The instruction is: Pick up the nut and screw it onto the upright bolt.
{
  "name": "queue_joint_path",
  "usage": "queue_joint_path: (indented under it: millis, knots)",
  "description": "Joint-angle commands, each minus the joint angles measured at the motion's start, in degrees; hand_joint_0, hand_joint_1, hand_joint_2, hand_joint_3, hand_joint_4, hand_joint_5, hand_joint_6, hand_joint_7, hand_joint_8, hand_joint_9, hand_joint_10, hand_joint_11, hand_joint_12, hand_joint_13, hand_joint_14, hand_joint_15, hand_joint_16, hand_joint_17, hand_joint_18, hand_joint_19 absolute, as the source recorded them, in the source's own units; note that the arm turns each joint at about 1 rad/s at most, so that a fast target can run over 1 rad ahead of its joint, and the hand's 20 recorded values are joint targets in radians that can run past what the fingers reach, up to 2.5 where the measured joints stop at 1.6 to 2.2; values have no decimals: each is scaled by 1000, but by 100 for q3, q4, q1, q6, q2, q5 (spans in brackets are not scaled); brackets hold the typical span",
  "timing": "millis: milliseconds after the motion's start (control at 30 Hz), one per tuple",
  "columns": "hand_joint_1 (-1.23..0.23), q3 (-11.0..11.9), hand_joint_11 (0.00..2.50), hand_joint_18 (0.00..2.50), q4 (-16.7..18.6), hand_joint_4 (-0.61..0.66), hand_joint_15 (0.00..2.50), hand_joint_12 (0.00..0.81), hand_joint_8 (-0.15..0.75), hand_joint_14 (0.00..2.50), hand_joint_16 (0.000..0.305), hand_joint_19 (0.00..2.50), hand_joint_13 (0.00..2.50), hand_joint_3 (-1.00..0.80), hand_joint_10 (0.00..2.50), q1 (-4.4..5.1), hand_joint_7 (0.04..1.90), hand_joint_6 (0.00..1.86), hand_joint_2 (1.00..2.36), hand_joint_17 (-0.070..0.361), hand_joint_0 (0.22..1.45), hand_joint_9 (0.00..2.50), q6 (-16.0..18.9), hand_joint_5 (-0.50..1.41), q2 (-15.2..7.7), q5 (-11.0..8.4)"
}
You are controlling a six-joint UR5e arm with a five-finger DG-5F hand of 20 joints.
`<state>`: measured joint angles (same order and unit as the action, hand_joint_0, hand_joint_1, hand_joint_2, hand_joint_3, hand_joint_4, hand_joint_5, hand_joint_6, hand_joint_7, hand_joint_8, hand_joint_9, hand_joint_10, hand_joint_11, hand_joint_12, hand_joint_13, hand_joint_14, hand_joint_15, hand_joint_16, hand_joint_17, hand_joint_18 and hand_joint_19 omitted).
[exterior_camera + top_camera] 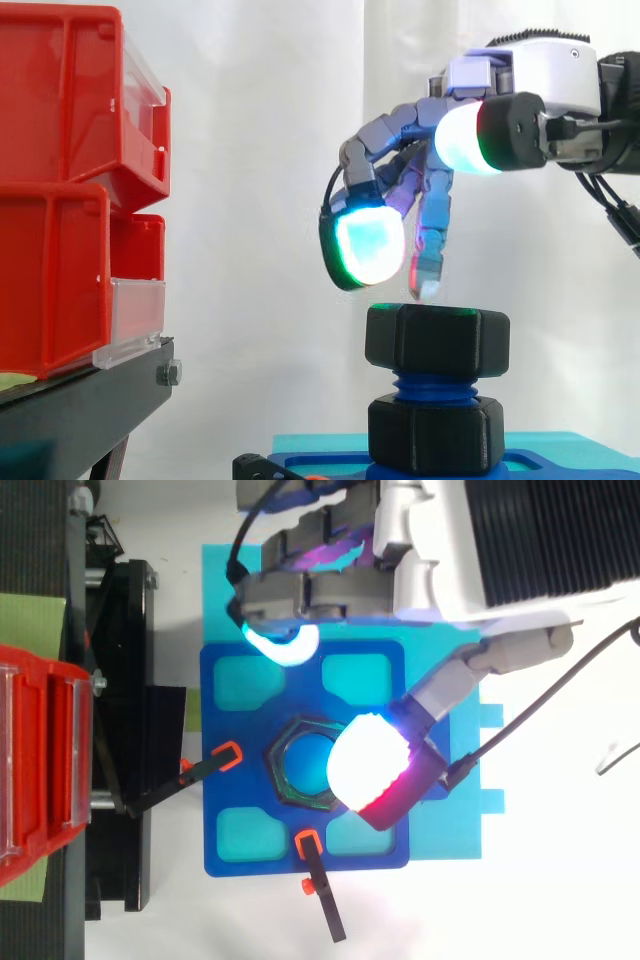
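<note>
Nut (437,340) sits atop the bolt (432,388), threads showing beneath. Robot hand (520,75) hovers above, fingers loose, empty. Screwing-down stage, probably; next calls for gripping and twisting.

nuts: 2 (437,340); bolt: 1 (435,388); clamps: 2 (228,755); blue plate: 1 (215,850); hand: 1 (395,130)

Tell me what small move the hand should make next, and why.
Probably lower the hand onto the nut and pinch it to turn it: the fingers hang open just above it, untouching, and blue bolt thread shows beneath, so it likely isn't screwed down fully.
</note>
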<state>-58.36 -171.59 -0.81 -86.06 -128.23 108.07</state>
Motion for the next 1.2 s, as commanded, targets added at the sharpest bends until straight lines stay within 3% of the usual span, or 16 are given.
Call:
queue_joint_path:
  millis: [0, 133, 267, 367, 567, 700, 967, 1167]
  knots:
    - [-181, 80, 9, 530, -77, 261, 0, 225, 297, 0, 18, 0, 891, -500, 0, 20, 898, 504, 1000, 41, 525, 1302, -25, -50, 0, 4]
    - [-179, 36, 0, 515, -15, 240, 0, 234, 287, 0, 20, 0, 866, -500, 0, 90, 772, 503, 1000, 44, 522, 1237, -16, -75, 0, -84]
    - [-168, -52, 0, 455, 161, 229, 0, 245, 272, 0, 23, 0, 769, -500, 0, 283, 655, 502, 1000, 51, 512, 1102, 98, -105, 0, -453]
    - [-155, -114, 0, 406, 196, 225, 0, 242, 259, 0, 25, 0, 700, -500, 0, 371, 595, 501, 1000, 57, 504, 1027, 168, -121, 0, -594]
    - [-106, -246, 0, 141, 310, 195, 0, 284, 226, 0, 30, 0, 473, -500, 0, 512, 546, 500, 1000, 67, 483, 725, 221, -157, -9, -735]
    - [-73, -457, 0, 0, 539, 163, 0, 314, 206, 0, 35, 0, 253, -500, 0, 626, 527, 500, 1000, 79, 469, 559, 344, -180, -9, -840]
    - [10, -492, 0, 0, 530, 93, 0, 349, 193, 0, 43, 0, 69, -500, 0, 661, 523, 500, 1000, 96, 451, 347, 362, -203, -9, -840]
    - [32, -492, 0, 0, 442, 135, 0, 358, 203, 0, 44, 0, 50, -500, 0, 661, 566, 501, 1000, 99, 449, 299, 362, -186, -9, -840]
